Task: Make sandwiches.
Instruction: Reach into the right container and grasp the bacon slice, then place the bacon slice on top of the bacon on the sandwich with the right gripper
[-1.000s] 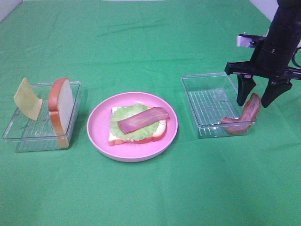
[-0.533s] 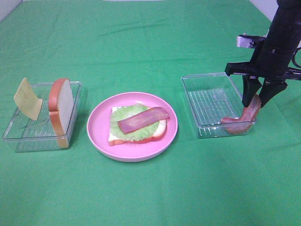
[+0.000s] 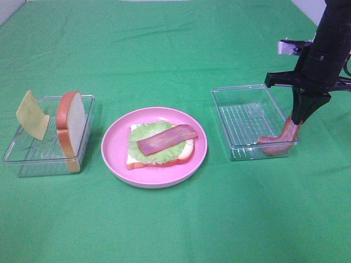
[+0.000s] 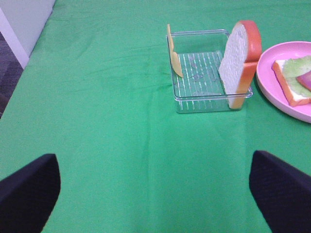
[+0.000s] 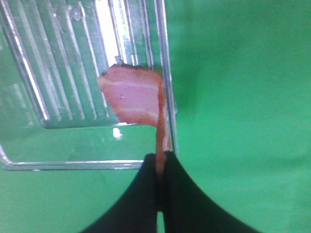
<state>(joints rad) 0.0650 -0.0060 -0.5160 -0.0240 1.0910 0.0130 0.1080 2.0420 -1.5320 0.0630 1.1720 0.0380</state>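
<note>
Yellow cheese square [image 3: 32,115] is leaning at the nine o'clock wall of the left tray [image 3: 33,160]. The spare bread slice [image 3: 71,129] is standing on edge at its three o'clock side. The left gripper [image 4: 155,194] is hanging wide apart over the green cloth [image 4: 121,145], holding nothing.

On the pink plate [image 3: 112,156] an open sandwich is waiting: bottom bread [image 3: 130,160], lettuce leaf [image 3: 143,134], and one bacon strip [image 3: 167,138] lying across.

At three o'clock from the plate, in the right tray [image 3: 241,104], the second bacon strip [image 3: 286,133] is draping up over the wall at the tray's four o'clock corner. The right gripper [image 3: 300,118] is pinching its raised end, jaws closed tight on it.

I'd say the lift wants to go straight up first, so the limp tail is clearing the wall rather than dragging the tray. Then it can travel toward nine o'clock and settle beside the first strip.
</note>
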